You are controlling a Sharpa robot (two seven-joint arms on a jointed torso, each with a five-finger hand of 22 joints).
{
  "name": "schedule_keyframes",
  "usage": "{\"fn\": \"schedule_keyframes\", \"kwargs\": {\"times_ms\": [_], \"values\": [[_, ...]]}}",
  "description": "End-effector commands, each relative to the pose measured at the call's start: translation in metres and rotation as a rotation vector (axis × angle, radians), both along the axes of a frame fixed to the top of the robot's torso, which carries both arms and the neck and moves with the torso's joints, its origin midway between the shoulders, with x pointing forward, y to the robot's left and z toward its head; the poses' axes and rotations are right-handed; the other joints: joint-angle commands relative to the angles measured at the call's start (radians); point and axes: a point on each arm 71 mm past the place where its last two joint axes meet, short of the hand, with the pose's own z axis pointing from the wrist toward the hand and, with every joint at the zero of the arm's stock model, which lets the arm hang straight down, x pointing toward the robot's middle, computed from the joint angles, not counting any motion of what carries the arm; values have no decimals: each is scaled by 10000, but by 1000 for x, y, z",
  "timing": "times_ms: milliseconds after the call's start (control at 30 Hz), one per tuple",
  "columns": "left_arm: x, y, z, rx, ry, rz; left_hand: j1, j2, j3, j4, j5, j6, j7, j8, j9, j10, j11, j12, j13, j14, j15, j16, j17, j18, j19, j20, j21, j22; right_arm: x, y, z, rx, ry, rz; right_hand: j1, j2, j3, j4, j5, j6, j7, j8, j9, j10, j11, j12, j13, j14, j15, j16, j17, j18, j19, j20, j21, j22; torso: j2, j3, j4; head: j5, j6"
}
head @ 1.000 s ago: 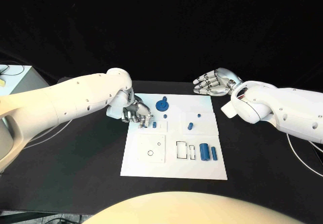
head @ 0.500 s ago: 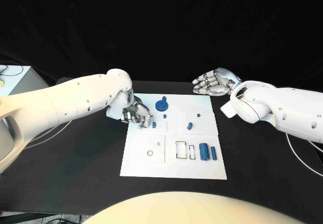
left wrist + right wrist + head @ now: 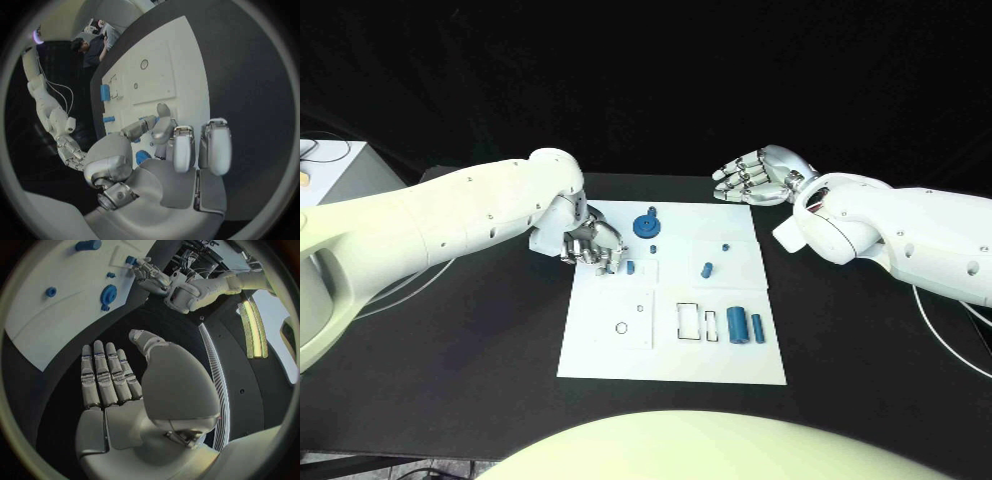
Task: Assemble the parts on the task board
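The white task board [image 3: 672, 355] lies mid-table. On it are a round blue part [image 3: 648, 224], a small blue part [image 3: 630, 267], a short peg [image 3: 710, 268], a tiny piece [image 3: 726, 246] and two blue cylinders [image 3: 746, 326]. My left hand [image 3: 593, 243] hangs over the board's far left corner, fingers curled down, its fingertips [image 3: 609, 265] right beside the small blue part. In the left wrist view the left hand's [image 3: 159, 150] thumb and a finger reach toward a blue part [image 3: 142, 156]; I cannot tell whether they pinch it. My right hand [image 3: 754, 175] hovers beyond the board's far right corner, fingers spread, holding nothing.
A square inset plate [image 3: 627, 318] and narrow rectangular slots [image 3: 692, 320] lie in the board's near half. A pale box [image 3: 322, 170] stands off the table at the far left. The right wrist view shows the board [image 3: 56, 315] and my left hand [image 3: 150, 272] beyond my right hand [image 3: 119, 390].
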Motion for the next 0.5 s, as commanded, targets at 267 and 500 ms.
{"fn": "schedule_keyframes", "kwargs": {"times_ms": [267,500], "values": [[0,2,-3,-1,517,123,816,596,-43,71,-9,306,-357,-78,54,-45,-24,-71,-3,1041,-70,33,2634,-99,307,8,-24,1377,-1,2,0,17,-7,213,-96,-42,22,-11,65,55,546,-37,-11,94,-9,-40,-10,66,25,-33,-12,104,-38,-1,3,-12,-2,8,1,-6,0],[4,5,-3,53,416,404,995,490,-235,142,-34,322,-350,-130,135,-46,-17,-79,22,1041,-63,33,2634,-98,301,16,-35,1370,-1,3,0,18,-6,219,-96,-42,22,-11,65,55,546,-37,-11,94,-9,-40,-10,66,25,-33,-12,104,-38,-1,3,-12,-8,10,1,-2,0]]}}
